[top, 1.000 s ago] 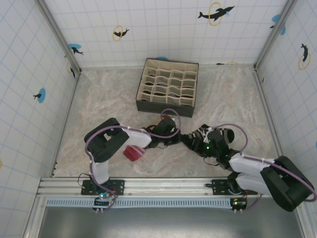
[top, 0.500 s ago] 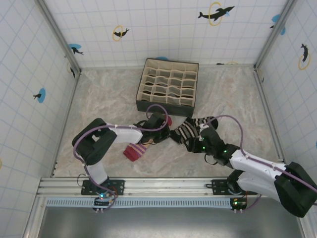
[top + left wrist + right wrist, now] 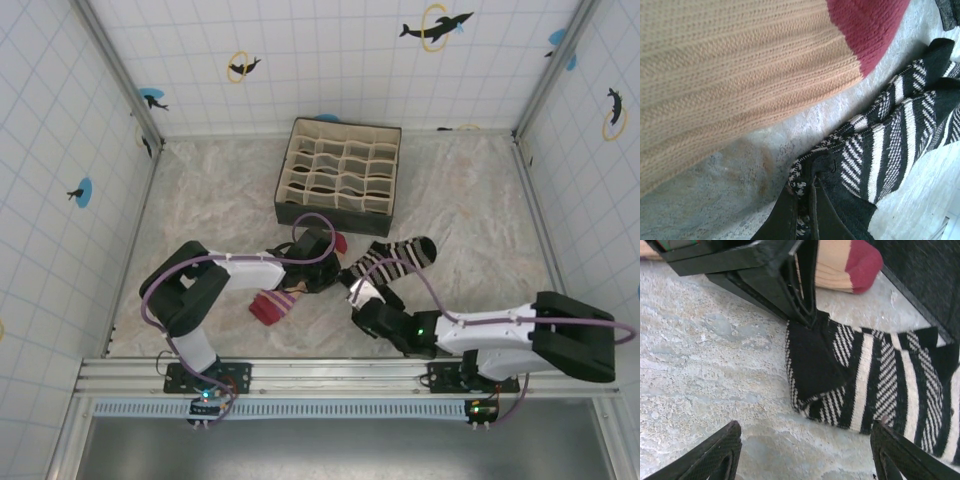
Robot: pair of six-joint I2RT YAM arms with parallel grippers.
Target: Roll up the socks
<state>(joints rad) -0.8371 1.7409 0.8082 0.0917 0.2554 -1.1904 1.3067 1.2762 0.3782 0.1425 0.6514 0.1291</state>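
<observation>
- Top view: the striped sock (image 3: 395, 258) lies flat on the counter (image 3: 220, 200) at centre. The peach sock (image 3: 275, 303) is to its left, partly hidden by the left arm, so its lay is unclear. The box (image 3: 340, 175) stands above them, near but apart.
- Left wrist: the left end effector (image 3: 807, 207) is pressed together on the striped sock's cuff edge. The knit looks soft, light and limp, and should fold easily. The peach sock is at upper left.
- Right wrist: the right end effector (image 3: 807, 445) is spread and empty at the bottom of the frame. The free cuff edge is the best hold, though the left fingers crowd it.
</observation>
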